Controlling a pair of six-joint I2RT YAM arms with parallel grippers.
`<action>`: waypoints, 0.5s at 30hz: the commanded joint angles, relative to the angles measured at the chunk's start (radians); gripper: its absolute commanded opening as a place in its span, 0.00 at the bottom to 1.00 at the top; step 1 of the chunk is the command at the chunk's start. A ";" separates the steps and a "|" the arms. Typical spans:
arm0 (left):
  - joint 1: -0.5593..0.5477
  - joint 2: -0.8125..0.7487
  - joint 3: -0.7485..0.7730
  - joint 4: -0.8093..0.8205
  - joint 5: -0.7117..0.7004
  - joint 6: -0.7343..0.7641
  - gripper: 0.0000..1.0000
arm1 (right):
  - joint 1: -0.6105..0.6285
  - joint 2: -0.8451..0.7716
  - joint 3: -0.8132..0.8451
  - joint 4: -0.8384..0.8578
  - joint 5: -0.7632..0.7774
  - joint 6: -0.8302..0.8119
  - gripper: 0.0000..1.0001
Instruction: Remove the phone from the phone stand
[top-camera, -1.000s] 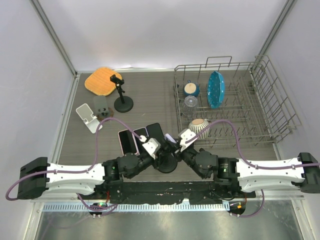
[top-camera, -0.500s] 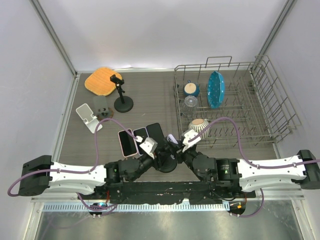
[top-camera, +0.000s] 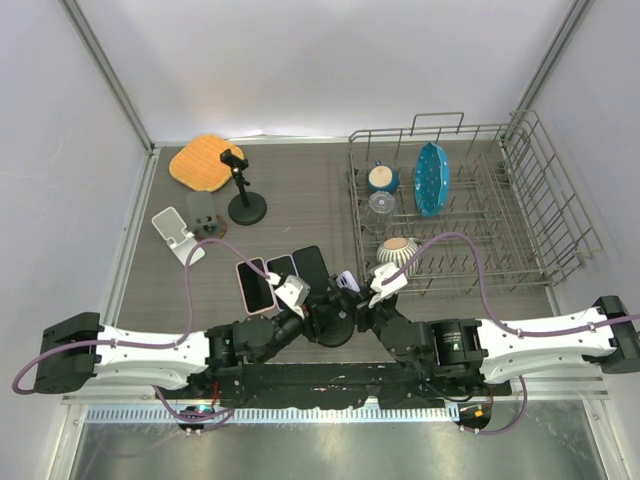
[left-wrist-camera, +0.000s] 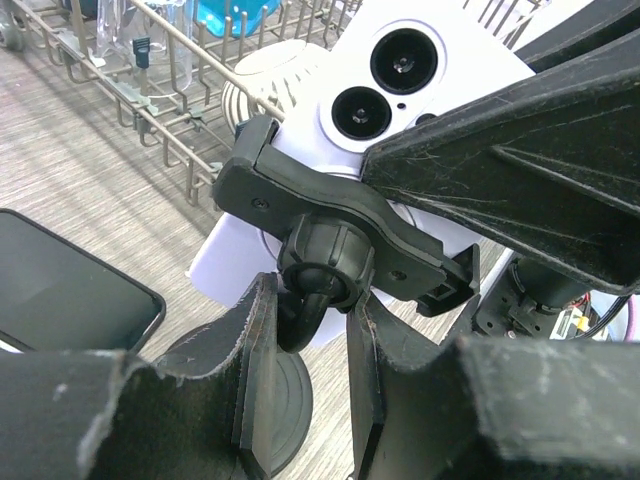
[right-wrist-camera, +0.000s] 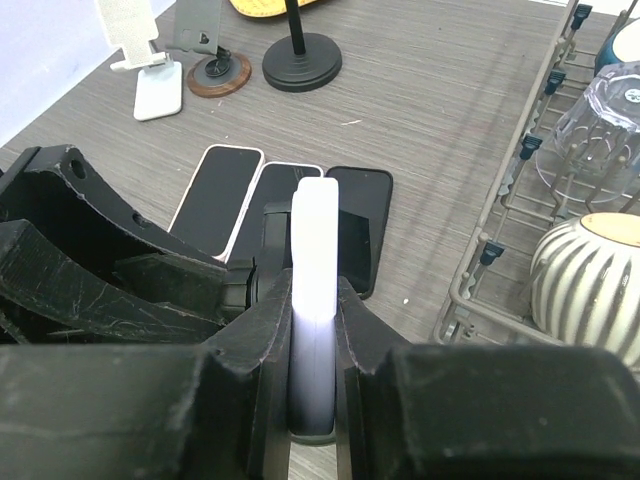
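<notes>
A white phone (left-wrist-camera: 420, 60) with two rear lenses sits in the clamp of a black phone stand (left-wrist-camera: 340, 235) with a round base (top-camera: 333, 328) near the table's front. My left gripper (left-wrist-camera: 305, 330) is shut on the stand's neck just below the ball joint. My right gripper (right-wrist-camera: 315, 330) is shut on the phone (right-wrist-camera: 317, 250), seen edge-on between its fingers. In the top view both grippers meet at the stand, left gripper (top-camera: 308, 300), right gripper (top-camera: 362, 295), and the phone (top-camera: 347, 281) shows as a small pale piece between them.
Three dark phones (top-camera: 282, 279) lie flat just behind the stand. A wire dish rack (top-camera: 455, 200) with bowls and a glass stands to the right. A white stand (top-camera: 177, 235), a small stand on a wooden base (top-camera: 207, 222), a black stand (top-camera: 243, 190) and an orange cloth (top-camera: 206, 162) are at back left.
Both arms have shifted slightly, the right gripper moving a little right and to the front with the phone; the left gripper stays on the stand.
</notes>
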 joint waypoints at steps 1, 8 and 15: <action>0.075 -0.058 -0.035 -0.010 -0.401 -0.041 0.00 | 0.025 0.016 -0.018 -0.301 0.156 0.033 0.01; 0.073 -0.061 -0.045 -0.012 -0.382 -0.050 0.00 | -0.035 0.044 0.027 -0.352 0.223 0.099 0.01; 0.073 -0.096 -0.052 -0.023 -0.399 -0.038 0.00 | -0.069 0.119 0.081 -0.462 0.257 0.196 0.01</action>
